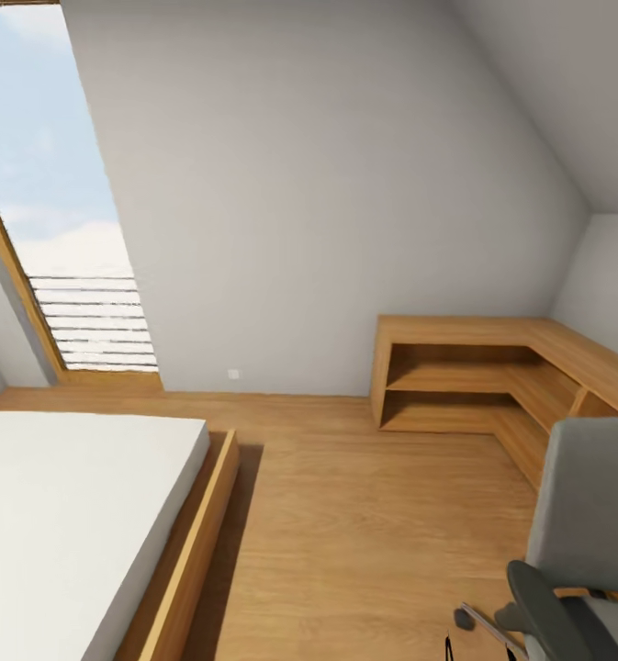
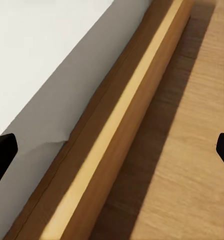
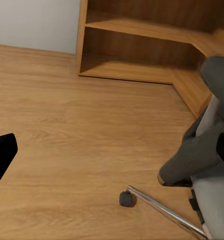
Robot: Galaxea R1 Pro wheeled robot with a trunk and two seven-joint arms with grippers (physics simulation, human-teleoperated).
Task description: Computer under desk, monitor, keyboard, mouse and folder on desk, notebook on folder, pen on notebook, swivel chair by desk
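Note:
The swivel chair [image 1: 589,514] stands at the lower right of the head view, grey-backed with a black armrest [image 1: 552,610], a metal base leg and a caster [image 1: 463,620]. In the right wrist view the swivel chair [image 3: 212,145] sits just ahead, its caster [image 3: 127,199] resting on the wood floor. My right gripper [image 3: 112,152] is open, fingertips wide apart, holding nothing. My left gripper [image 2: 112,152] is also open and empty, hanging over the bed's wooden side rail [image 2: 122,130]. The desk, computer, monitor, keyboard, mouse, folder, notebook and pen are out of view.
A low bed [image 1: 70,514] with a white mattress and wooden frame fills the left. A wooden corner shelf unit [image 1: 492,376] runs along the far right walls. A slanted window [image 1: 61,202] is at the left. Bare wood floor [image 1: 345,523] lies between bed and chair.

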